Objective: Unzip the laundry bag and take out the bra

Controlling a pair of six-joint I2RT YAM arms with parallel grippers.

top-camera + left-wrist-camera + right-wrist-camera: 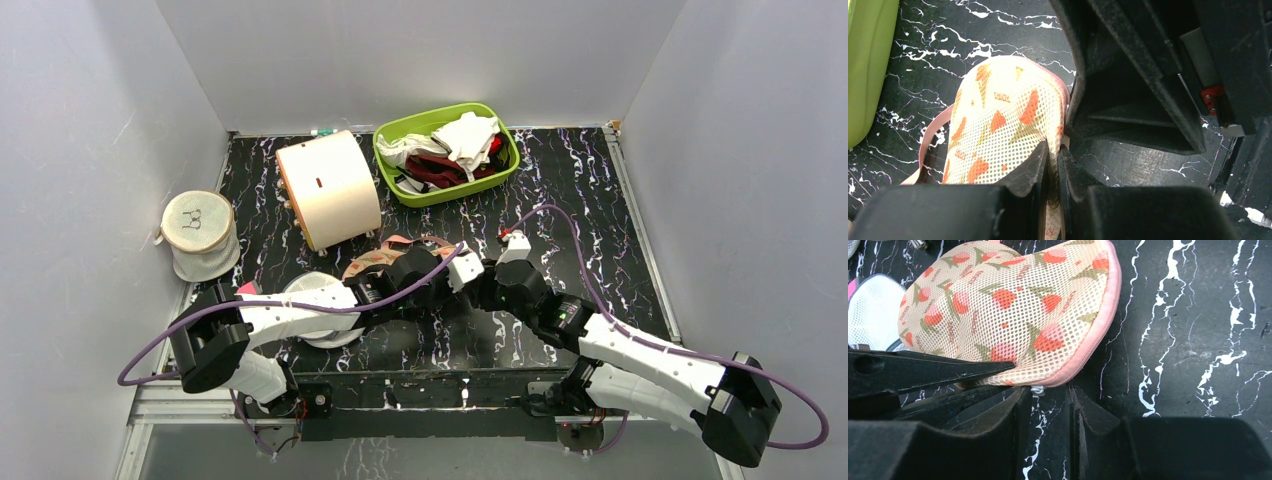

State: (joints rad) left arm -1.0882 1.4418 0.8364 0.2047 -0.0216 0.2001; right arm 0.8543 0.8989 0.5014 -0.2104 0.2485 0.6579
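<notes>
black marbled tabletop [600,220] with white veins carries several things around the work spot. at the far side stands a lime green tub [505,170] heaped with white cloths [465,135] and a dark red garment [440,172]. left of it a cream drum-shaped bag [328,190] with orange edging lies on its side. a white mesh cylinder bag [197,235] stands upright by the left wall. a round white mesh pouch [322,300] lies flat under the left arm, just beside the laundry bag [1008,305]. seen from above, both arms meet over the middle of the tabletop and hide nearly all of that bag; only a pinkish rim shows beyond them.

the laundry bag is held up over the middle of the tabletop. it is peach mesh printed with red strawberries and green leaves, bound in pink zip edging. a small silver zip pull [1037,389] sits at its near edge. the left end effector [1053,149] is almost closed, its fingers pinching the bag's edge. the right end effector [1048,395] stands partly open right at the zip pull, which lies at the mouth of the gap, not gripped.
</notes>
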